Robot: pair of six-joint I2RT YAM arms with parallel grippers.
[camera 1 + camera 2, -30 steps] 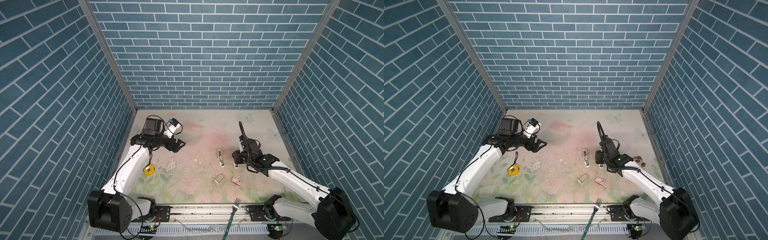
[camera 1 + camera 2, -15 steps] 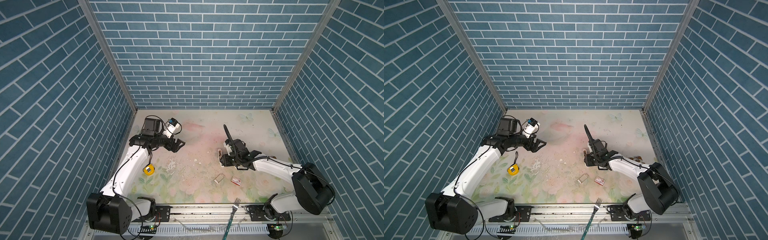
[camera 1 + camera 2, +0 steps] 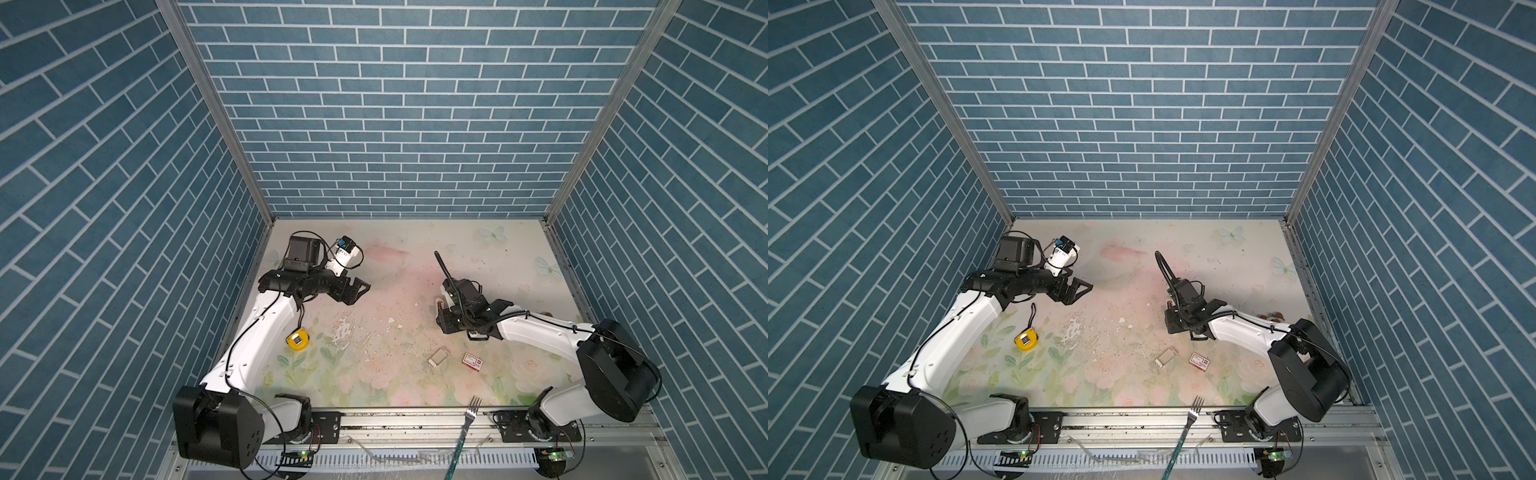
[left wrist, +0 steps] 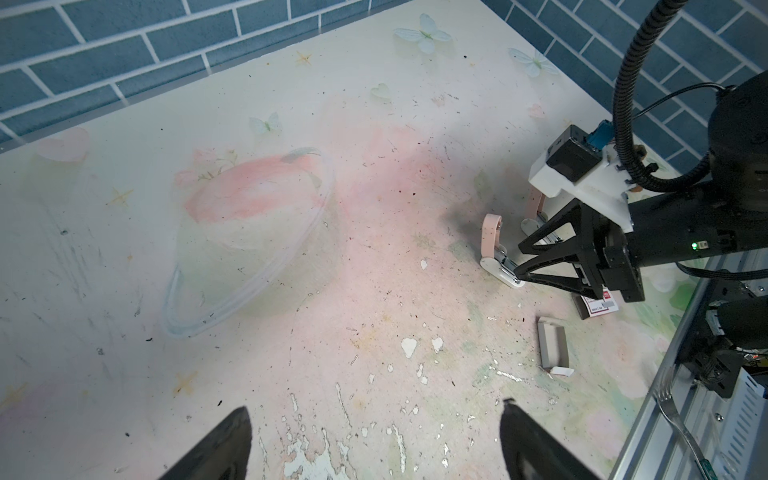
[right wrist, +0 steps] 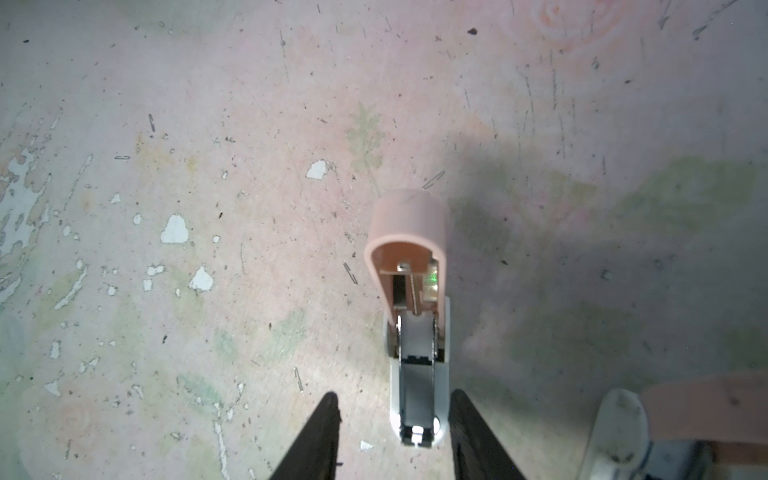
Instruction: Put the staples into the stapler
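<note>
Right gripper [image 5: 394,395] straddles the stapler's [image 5: 409,232] front end, jaws partly apart with a gap on one side, clamping nothing. Left gripper [image 3: 359,291] hangs wide and empty, well apart from the stapler. The stapler stands open, lid tipped up and channel bared; I cannot tell whether a strip is already inside. The staples [image 3: 439,357] and box [image 3: 473,361] lie near the stapler, so fetching, loading and closing seem left. A second pink-and-white piece [image 5: 619,419] crowds the stapler; tape measure [image 3: 297,340] and fork [image 3: 468,415] lie well apart.
</note>
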